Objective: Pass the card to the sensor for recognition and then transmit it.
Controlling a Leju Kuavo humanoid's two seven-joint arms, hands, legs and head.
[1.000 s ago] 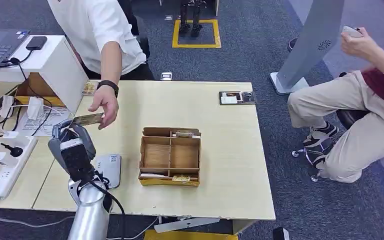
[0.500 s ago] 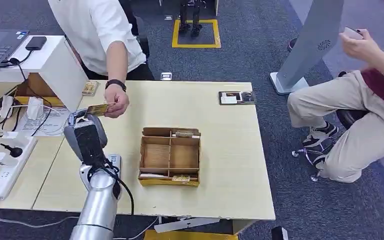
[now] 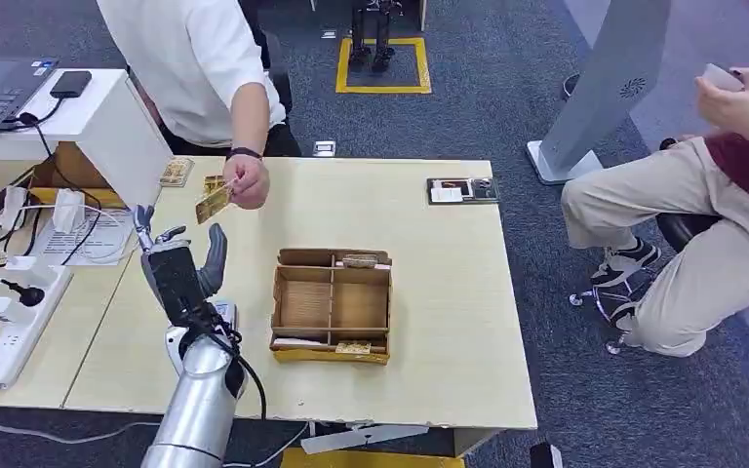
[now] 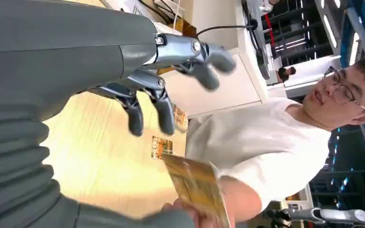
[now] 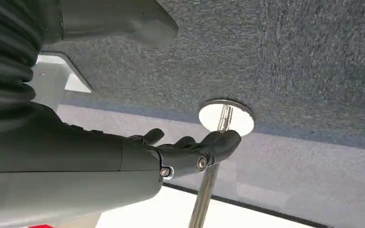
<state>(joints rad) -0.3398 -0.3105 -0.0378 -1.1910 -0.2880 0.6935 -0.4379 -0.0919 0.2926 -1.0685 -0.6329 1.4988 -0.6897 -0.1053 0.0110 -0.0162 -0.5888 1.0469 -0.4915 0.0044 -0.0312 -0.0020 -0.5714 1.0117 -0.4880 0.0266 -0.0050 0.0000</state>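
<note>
The left hand (image 3: 177, 268) stands fingers spread, holding nothing, while at its one o'clock a person's hand (image 3: 246, 181) (white-sleeved) pinches the card (image 3: 213, 203).

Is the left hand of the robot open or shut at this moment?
Open. The left hand has its fingers spread and holds nothing; the card is in the person's hand.
</note>
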